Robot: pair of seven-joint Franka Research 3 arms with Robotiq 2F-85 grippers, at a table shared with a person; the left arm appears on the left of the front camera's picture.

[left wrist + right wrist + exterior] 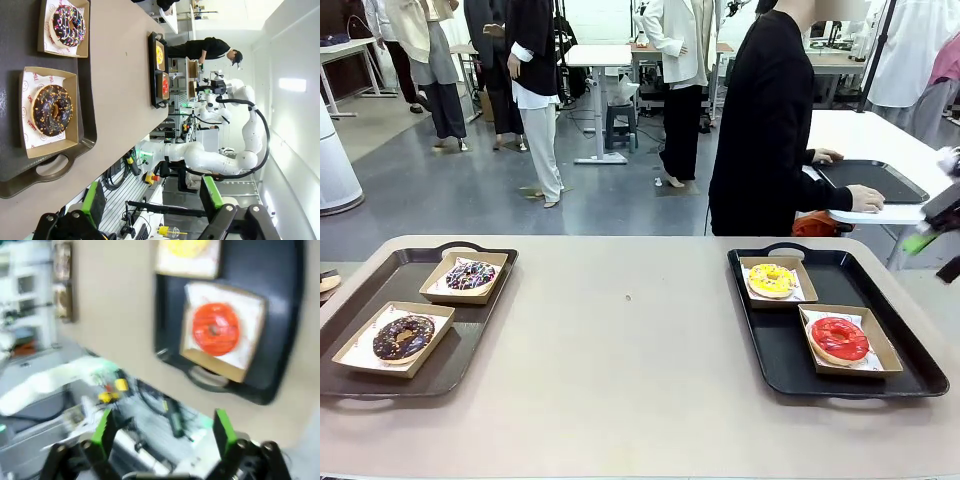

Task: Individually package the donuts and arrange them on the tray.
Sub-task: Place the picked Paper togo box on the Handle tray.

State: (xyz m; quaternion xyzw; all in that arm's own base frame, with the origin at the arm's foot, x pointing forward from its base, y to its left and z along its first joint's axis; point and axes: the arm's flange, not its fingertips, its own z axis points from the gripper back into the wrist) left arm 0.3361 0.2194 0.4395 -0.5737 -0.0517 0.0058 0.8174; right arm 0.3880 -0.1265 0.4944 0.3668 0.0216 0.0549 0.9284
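Front view: green-padded right gripper [932, 238] at the far right edge, raised beyond the red donut [839, 338] boxed on the right tray [910, 345].

Left wrist view: left gripper [152, 197] spread, empty, chocolate donut [52, 110] ahead-left.

Right wrist view: fingers spread, empty, red donut straight ahead.

Open tabletop [620, 340] between two laden trays [415, 300]

Four boxed donuts [771, 280] on trays [780, 360]

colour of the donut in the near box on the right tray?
Red: a red-glazed ring donut in a brown paper box on the black right tray. Front view shows it best.
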